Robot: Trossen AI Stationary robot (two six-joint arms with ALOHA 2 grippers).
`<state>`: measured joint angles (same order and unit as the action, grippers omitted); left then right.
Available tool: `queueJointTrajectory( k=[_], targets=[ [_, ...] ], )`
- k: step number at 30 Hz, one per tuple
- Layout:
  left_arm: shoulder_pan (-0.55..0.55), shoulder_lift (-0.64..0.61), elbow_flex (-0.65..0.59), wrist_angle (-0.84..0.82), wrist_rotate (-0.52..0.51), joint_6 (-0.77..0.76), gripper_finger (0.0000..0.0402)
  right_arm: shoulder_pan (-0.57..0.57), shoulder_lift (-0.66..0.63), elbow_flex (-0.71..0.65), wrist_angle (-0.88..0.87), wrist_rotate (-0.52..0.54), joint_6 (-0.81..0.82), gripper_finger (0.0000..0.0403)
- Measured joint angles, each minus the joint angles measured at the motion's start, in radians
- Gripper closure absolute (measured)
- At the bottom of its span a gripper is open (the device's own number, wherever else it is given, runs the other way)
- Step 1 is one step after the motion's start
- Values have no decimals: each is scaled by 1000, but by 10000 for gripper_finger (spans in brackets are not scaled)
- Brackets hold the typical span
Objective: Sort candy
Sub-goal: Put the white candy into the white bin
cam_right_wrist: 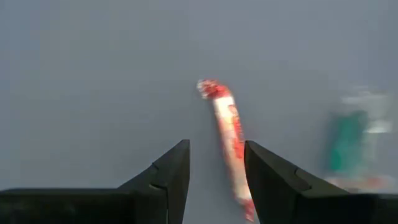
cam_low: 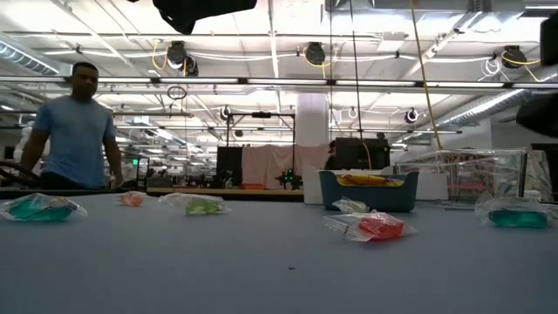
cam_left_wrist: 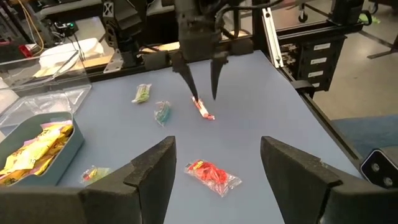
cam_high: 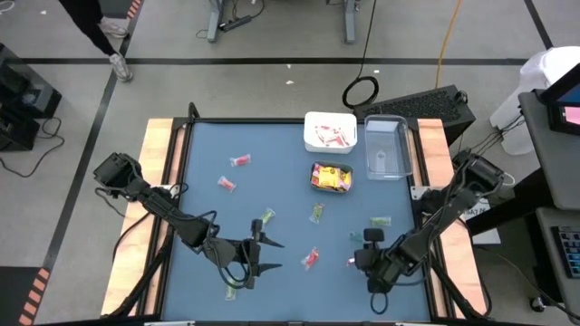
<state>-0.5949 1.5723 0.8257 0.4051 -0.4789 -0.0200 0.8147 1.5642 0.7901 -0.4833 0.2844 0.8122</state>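
Wrapped candy lies scattered on the blue table (cam_high: 272, 145). A pink-white stick (cam_right_wrist: 229, 134) lies flat near the front right. My right gripper (cam_right_wrist: 216, 149) (cam_left_wrist: 205, 93) points down over it, open, a finger on either side of the stick's near half; I cannot tell whether it touches. My left gripper (cam_left_wrist: 217, 149) (cam_high: 275, 254) hovers open near the front left, pointing toward the table's right, with a red clear-wrapped piece (cam_left_wrist: 211, 176) on the table ahead of it. Further red (cam_high: 240, 161), green (cam_high: 316, 213) and teal (cam_high: 379, 220) pieces lie loose.
At the far side stand a white container (cam_high: 330, 132) with pink sticks, a teal container (cam_high: 333, 177) with yellow packets and a clear container (cam_high: 386, 148). Wooden rails edge the table left and right. A person (cam_low: 77, 131) stands beyond the far left corner.
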Motion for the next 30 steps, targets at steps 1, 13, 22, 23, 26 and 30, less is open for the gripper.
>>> queueJointTrajectory(
  k=[1,13,22,23,26,30],
  targets=[
    [0,0,0,0,0,0,162,-2,0,-21,35,-6,4,261],
    [1,0,0,-7,0,0,162,-11,-4,-130,181,-17,14,262],
    [0,0,0,-6,0,0,162,-7,-2,-132,184,5,-10,356],
    [0,0,0,-6,0,0,162,-7,-2,-133,192,4,-10,369],
    [0,0,0,-6,0,0,162,-7,-2,-135,245,4,-34,389],
    [0,0,0,-6,0,1,162,-9,4,-98,285,-9,-51,371]
  ],
)
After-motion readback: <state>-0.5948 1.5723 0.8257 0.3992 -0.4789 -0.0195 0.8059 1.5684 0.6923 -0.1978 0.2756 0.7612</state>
